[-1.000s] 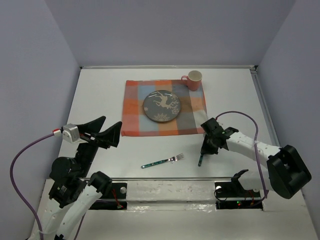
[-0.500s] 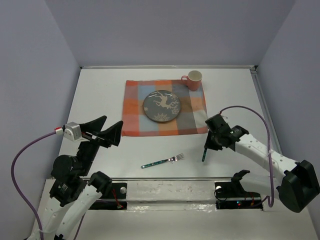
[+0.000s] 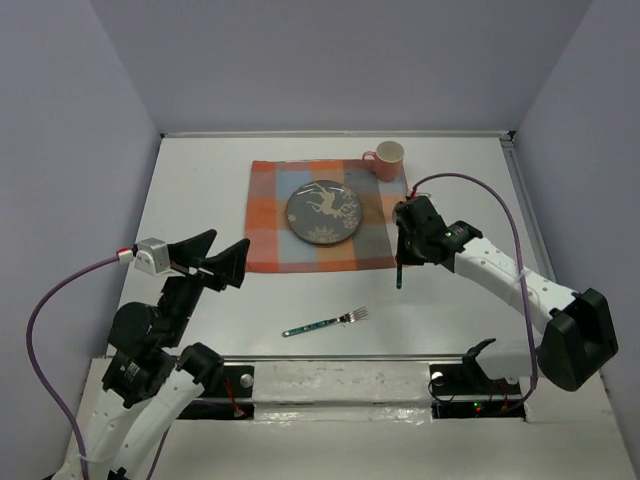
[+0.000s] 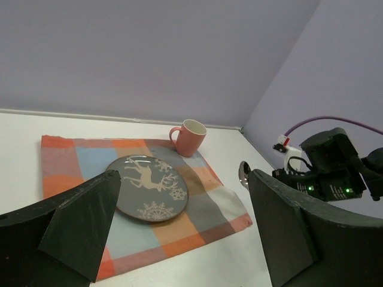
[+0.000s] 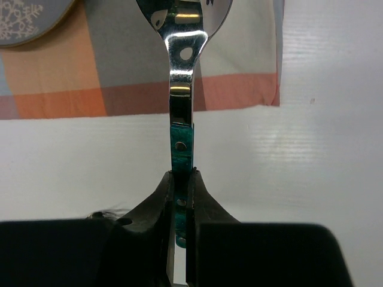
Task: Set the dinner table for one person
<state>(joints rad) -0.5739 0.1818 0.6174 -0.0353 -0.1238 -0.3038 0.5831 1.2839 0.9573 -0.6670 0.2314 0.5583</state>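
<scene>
While my right gripper (image 5: 181,182) pinches the green handle of a spoon (image 5: 181,89), its fingers are nearly closed, with only the handle between them. My wrist view shows the shiny bowl of the spoon reaching over the near right corner of the placemat (image 3: 270,215), and the handle crossing the mat's near edge back toward me. From above, the spoon appears as a thin dark line at that same corner. I cannot tell whether it touches the cloth.

My left gripper (image 3: 226,248) is spread wide and holds nothing. It hangs off the near left corner of the placemat, pointing across it.

The dinner table (image 3: 200,190) is the white top under everything, and the placemat lies on its far middle part. A grey plate (image 3: 323,213) with a deer pattern sits at the centre of the placemat. A pink mug (image 3: 387,158) stands at the mat's far right corner, handle to the left. A fork (image 3: 325,323) with a green handle lies on the bare table, on the near side of the placemat and well apart from it.
</scene>
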